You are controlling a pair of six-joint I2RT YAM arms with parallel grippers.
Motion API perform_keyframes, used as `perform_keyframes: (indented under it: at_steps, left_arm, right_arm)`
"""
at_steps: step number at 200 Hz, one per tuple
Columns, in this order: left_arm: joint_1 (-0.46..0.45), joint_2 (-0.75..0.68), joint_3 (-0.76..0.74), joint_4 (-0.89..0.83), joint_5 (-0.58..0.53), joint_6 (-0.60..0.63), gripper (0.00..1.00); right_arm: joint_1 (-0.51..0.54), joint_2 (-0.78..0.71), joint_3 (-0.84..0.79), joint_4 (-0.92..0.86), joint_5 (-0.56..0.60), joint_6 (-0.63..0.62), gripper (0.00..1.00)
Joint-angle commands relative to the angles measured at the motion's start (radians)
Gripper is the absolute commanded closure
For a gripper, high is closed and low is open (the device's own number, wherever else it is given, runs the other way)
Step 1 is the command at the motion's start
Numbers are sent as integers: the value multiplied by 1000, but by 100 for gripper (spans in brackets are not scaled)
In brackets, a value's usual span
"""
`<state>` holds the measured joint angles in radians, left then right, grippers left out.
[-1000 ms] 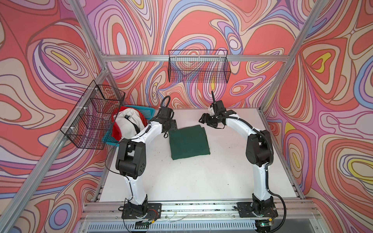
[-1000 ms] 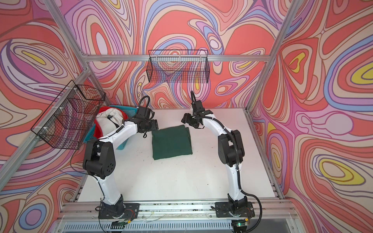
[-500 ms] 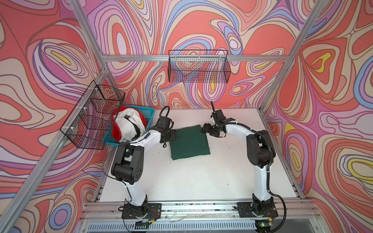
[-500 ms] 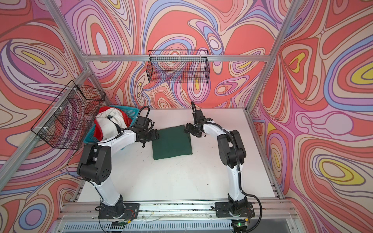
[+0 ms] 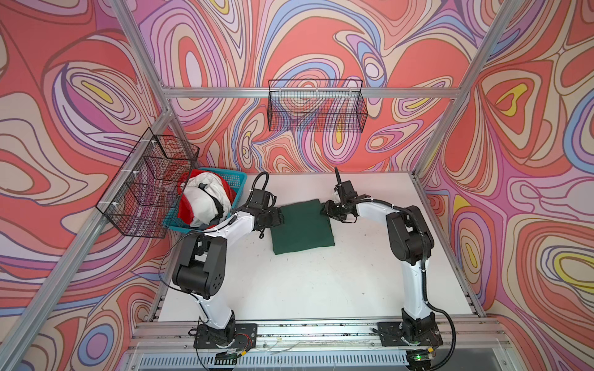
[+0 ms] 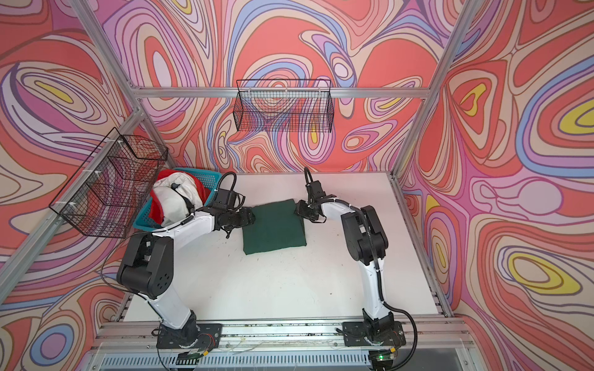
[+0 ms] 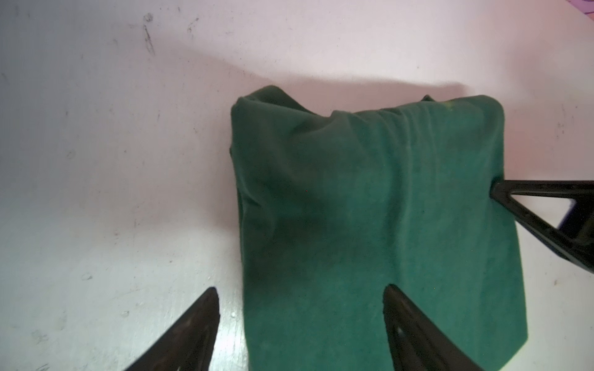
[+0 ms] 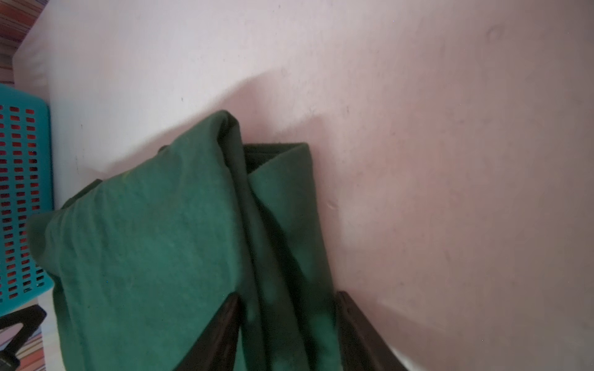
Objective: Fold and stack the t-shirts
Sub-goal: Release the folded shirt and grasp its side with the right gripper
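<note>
between the two grippers, flat on the table (image 5: 321, 289): shirt (image 5: 302, 226), dark green, folded into a thick, rough rectangle. meets a gripper at each side of its far half in both top views.

left gripper (image 5: 279, 221): sits low at the shirt's left edge, just short of the far corner. stands open, fingers (image 7: 405, 321) well apart. straddles that edge in the left wrist view, one finger over bare table, one over cloth.

right gripper (image 5: 325, 210): sits at the opposite far corner. is closing on the shirt's layered edge in the right wrist view, stacked folds filling the gap between its fingers (image 8: 225, 334) and touching both. shows one fingertip against the cloth's side in the left wrist view as well.

behind the left gripper, at the table's far left corner: basket (image 5: 240, 189), blue, with slotted walls, heaped with other shirts (image 5: 205, 205), white and red. lies close beside the left forearm, well apart from the right gripper.

beyond and above both grippers: wire rack (image 5: 316, 106) on the back wall, black; second rack (image 5: 148, 189) on the left wall, just past the basket.
</note>
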<state>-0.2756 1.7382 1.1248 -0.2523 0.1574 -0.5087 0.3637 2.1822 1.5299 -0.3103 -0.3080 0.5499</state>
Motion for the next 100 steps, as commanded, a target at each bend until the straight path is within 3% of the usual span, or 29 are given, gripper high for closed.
perform_keyframes:
  at_steps: [1,34,50,69,100]
  left_arm:
    - [0,-3,-18,43,26,-2,20]
    - [0,-1,-32,59,39,7,20]
    - [0,1,-36,60,33,9,20]
    - [0,-13,-40,57,16,7,20]
    - [0,-66,-48,40,-7,15,20]
  right_arm:
    - [34,37,-45,-36,14,35,58]
    - [43,29,-71,15,-6,75,68]
    - [44,28,-73,18,14,81,80]
    - [42,28,-50,-16,50,75,100]
    - [37,13,39,-133,158,23,100]
